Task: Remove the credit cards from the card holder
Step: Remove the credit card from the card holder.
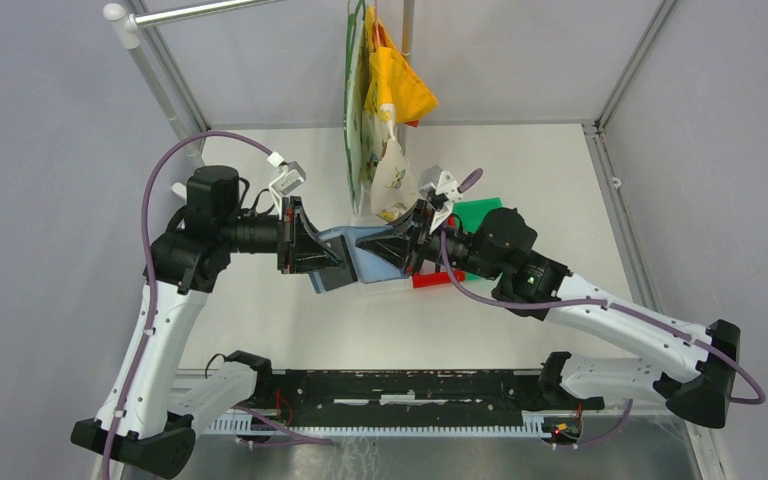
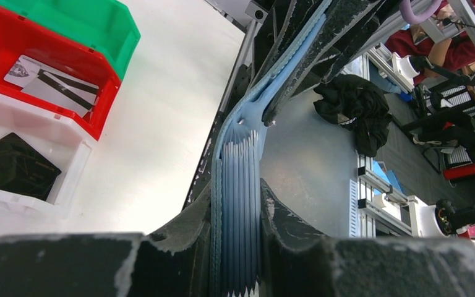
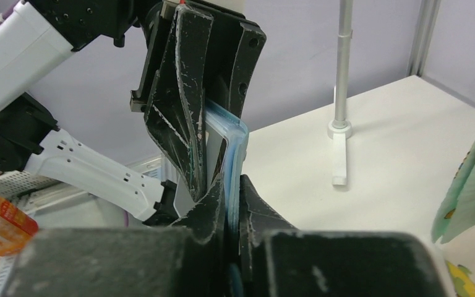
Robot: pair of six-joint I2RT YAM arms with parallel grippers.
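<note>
The left gripper was clamped on the wallet by its pleated pockets, steadying it above the table. The right gripper pinched 1 flap, probably to spread it. A pale card showed inside; others lay in the bins.

The card holder looks soft and matt; the jaws are scuffed, rough black plastic.

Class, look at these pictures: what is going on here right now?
The left gripper clamps the pleated pockets of the blue card holder; the right gripper pinches its other end, so it hangs between them. A black card lies in the white bin and pale cards in the red bin.
</note>
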